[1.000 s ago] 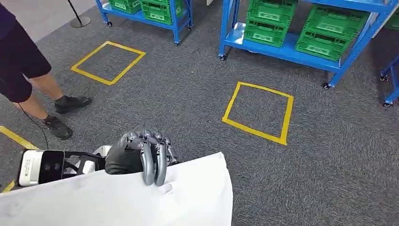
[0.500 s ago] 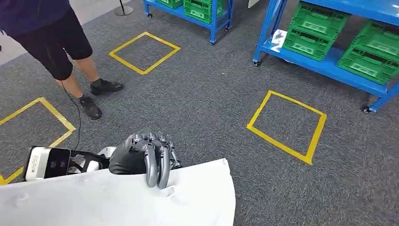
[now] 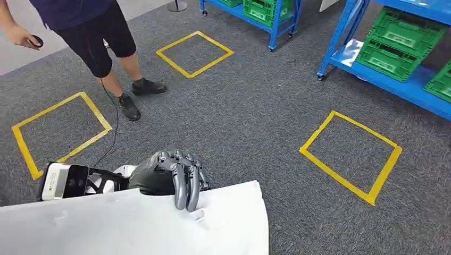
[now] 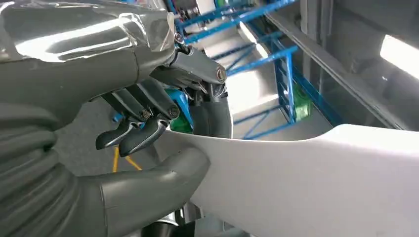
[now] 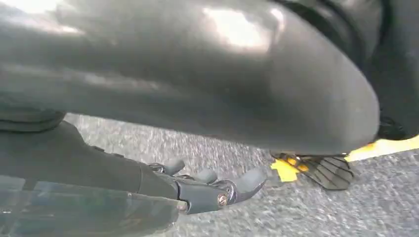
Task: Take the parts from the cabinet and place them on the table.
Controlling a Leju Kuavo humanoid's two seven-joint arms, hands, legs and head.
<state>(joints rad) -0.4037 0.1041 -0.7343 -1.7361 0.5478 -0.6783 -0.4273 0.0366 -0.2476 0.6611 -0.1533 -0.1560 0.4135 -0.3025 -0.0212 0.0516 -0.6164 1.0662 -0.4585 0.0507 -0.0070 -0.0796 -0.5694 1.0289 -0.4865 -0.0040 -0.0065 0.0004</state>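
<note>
Part: a large white flat part (image 3: 133, 223) lies low in the head view, in front of the robot's body, above the floor. Its edge reaches close to the nearest yellow square.
Left hand: the left hand (image 3: 167, 175) holds the part at its upper edge. The dark fingers (image 3: 186, 188) are curled together over the edge and lie on the white top face. In the left wrist view the thick thumb (image 4: 163, 177) presses the other face, so the edge is pinched between thumb and fingers (image 4: 143, 133).
Right hand: the right hand (image 5: 207, 187) hangs low over the carpet. Its fingers are stretched forward, a little apart, and they hold nothing and touch nothing.
Floor: grey carpet (image 3: 250, 106) with squares of yellow tape; one square (image 3: 351, 156) is on the right, one (image 3: 58, 130) on the left, one (image 3: 194, 53) farther off.
Room: blue racks on wheels (image 3: 372, 74) stand at the far right with green crates (image 3: 396, 42) on the low shelf.
Person: a person in dark shorts (image 3: 101, 37) stands at the far left, beside the left square; a thin black cable (image 3: 109, 133) runs down past the shoes.
</note>
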